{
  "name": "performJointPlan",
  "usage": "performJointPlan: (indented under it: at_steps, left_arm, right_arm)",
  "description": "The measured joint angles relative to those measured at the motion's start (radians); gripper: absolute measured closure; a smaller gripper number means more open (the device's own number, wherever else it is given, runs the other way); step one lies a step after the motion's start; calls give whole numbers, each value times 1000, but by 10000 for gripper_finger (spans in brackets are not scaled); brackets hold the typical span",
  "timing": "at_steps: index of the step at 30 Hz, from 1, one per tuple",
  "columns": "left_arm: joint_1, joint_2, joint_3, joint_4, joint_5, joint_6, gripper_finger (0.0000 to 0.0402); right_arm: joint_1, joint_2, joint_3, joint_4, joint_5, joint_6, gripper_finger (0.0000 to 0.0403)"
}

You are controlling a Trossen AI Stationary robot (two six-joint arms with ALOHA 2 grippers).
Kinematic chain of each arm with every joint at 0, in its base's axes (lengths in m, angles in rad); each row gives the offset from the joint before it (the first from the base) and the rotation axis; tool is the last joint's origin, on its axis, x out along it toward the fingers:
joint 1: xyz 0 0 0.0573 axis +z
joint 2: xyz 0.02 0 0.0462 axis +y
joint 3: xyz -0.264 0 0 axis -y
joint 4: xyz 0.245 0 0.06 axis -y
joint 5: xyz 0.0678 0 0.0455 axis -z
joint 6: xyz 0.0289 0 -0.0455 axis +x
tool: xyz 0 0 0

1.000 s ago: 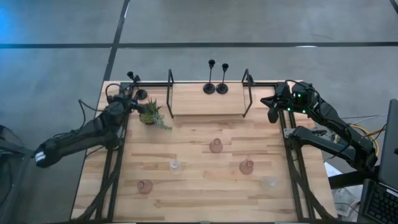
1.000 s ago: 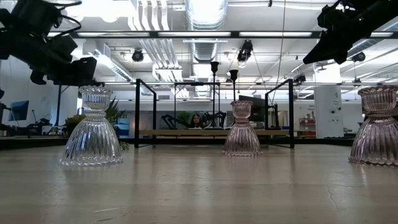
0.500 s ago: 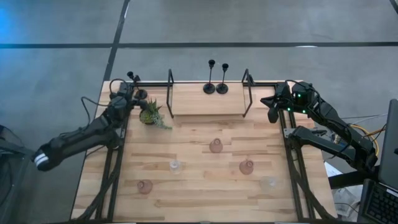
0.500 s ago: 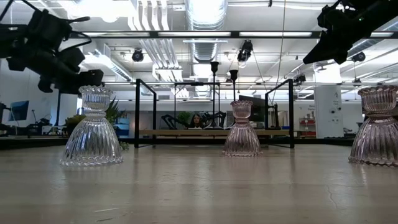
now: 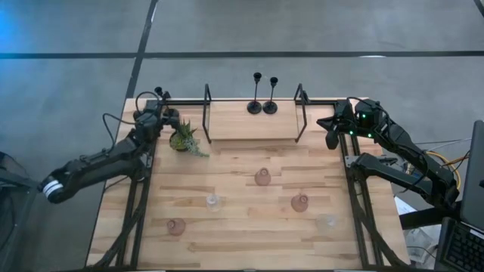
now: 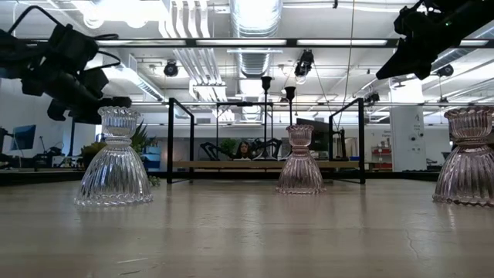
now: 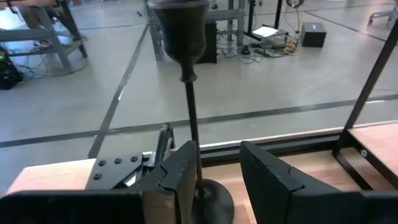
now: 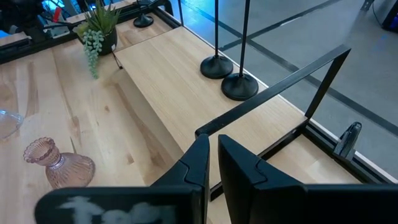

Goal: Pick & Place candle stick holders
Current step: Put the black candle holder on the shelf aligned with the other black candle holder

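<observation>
A slim black candle stick holder (image 5: 162,97) stands on its round base (image 7: 209,196) at the table's far left corner. My left gripper (image 7: 217,155) is open at its stem, well above the base. Two more black holders (image 5: 255,106) (image 5: 271,106) stand on the raised shelf (image 5: 249,125). On the table stand three pink glass holders (image 5: 262,177) (image 5: 299,202) (image 5: 175,226) and two clear ones (image 5: 212,201) (image 5: 327,221). My right gripper (image 5: 331,136) hangs shut in the air by the shelf's right end. My left gripper has the black holder's stem (image 7: 191,134) at its open fingertips, close by one finger (image 7: 181,177); I cannot tell whether that finger touches it. The fingers come nearly level from the table's near side. The holder stands upright on its base.
A small spiky green plant (image 5: 184,139) stands just right of my left gripper. Black metal posts (image 5: 206,113) (image 5: 299,113) carry the shelf. The table's far edge and left edge lie close behind the black holder.
My left gripper has moved toward the table's far left corner and sunk a little, bringing its fingers up to the black holder's stem. The gap between its fingers looks the same. The holder has stayed in place.
</observation>
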Motion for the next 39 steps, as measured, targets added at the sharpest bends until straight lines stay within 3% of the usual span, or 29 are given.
performJointPlan:
  at_steps: [16, 39]
  left_arm:
    - [85, 136, 1, 155, 50, 20, 273]
    - [91, 180, -10, 245, 30, -108, 275]
  right_arm:
    - [0, 0, 0, 0, 0, 0, 374]
    - [0, 1, -1, 5, 0, 1, 374]
